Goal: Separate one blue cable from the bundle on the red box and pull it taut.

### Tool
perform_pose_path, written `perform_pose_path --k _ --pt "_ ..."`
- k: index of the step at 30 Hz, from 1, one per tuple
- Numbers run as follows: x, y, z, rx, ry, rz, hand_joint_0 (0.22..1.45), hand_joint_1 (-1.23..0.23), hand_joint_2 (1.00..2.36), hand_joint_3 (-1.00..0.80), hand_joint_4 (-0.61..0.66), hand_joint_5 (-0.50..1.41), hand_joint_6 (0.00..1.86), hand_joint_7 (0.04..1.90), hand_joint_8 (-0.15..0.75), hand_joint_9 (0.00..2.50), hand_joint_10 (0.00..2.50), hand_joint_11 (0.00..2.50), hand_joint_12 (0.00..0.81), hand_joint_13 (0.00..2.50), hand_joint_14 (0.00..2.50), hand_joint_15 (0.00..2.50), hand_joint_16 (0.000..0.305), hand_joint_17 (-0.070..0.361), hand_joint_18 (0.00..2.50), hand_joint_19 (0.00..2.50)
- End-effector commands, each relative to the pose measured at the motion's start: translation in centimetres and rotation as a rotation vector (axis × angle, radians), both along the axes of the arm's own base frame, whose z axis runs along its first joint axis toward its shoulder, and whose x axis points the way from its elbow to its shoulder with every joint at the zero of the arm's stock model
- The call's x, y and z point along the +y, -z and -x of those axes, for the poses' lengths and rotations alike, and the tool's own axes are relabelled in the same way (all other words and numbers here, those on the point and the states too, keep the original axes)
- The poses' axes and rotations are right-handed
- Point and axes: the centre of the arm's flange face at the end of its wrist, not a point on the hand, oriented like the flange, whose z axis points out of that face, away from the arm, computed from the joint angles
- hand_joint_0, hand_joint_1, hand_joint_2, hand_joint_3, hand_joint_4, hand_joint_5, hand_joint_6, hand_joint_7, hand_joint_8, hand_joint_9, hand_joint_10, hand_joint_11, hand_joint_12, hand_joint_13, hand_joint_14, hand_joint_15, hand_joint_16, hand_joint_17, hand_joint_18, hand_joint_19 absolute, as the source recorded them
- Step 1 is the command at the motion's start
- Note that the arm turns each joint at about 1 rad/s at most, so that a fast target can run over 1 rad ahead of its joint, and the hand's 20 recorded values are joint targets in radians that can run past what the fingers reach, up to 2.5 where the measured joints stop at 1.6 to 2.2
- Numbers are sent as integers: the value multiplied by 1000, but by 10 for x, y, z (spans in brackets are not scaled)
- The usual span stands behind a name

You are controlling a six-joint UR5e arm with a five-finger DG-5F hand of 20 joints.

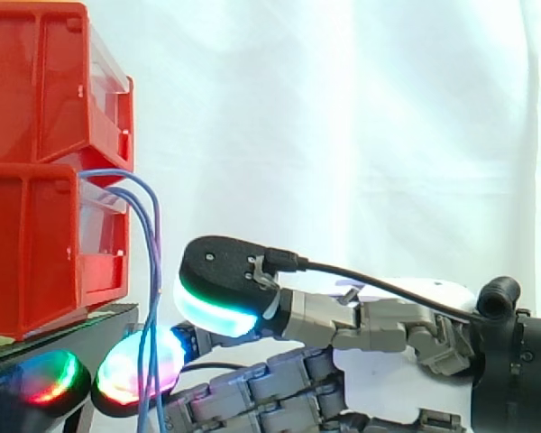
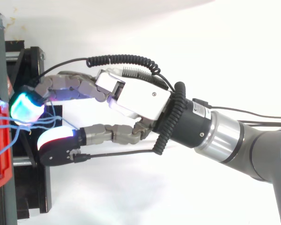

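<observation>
Blue cables (image 1: 154, 271) come out of the front of the lower red bin (image 1: 36, 253), arch over its lip and hang straight down past the edge of the black stand (image 1: 72, 327). From my side view I make out a few strands running close together. All of them droop, and none is drawn tight. A second red bin (image 1: 36, 81) is stacked on top, with the white curtain (image 1: 361, 108) behind.

The hand (image 2: 140, 98) comes in from the right and sits right at the bundle. Its fingers are stretched nearly straight toward the bins, with the thumb held apart from them, so I read it as spread and not pinching. From above, the cables (image 2: 37, 123) cross the gap between the cyan fingertip (image 2: 24, 105) and the thumb pad (image 2: 56, 139). In the side view the thumb pad (image 1: 218, 287) sits just beside the strands on the arm's side. The strands pass in front of a lower fingertip (image 1: 131, 372) that glows magenta and green. I cannot tell whether that pad is touching a strand or only sits behind it.

By my reckoning the approach is done and the hand has bracketed the bundle, but the real work is ahead. No single strand stands clear of the others. What is left is to work one cable away from its neighbours, close thumb and finger on that one alone, then draw back from the bin until the slack loop straightens.
</observation>
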Motion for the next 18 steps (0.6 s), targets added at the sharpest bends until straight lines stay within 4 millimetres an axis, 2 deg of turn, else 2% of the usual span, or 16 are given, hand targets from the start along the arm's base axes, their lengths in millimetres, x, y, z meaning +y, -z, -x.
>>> perform_pose_path --k 1,7,18 --pt "6 -6 -5 -16 -7 6 523 -587 1000 -492 266 -117 503 887 237 649 5 154 365 520 14 338 39 88 246 164" --pt "12 -7 -5 -20 -16 2 537 -600 1001 -484 283 -84 503 1060 236 710 7 201 360 557 15 361 38 86 283 179" --pt "13 -6 -2 -8 -27 -33 576 -619 1006 -429 225 -47 500 1341 232 778 9 249 351 608 16 385 36 80 327 201"
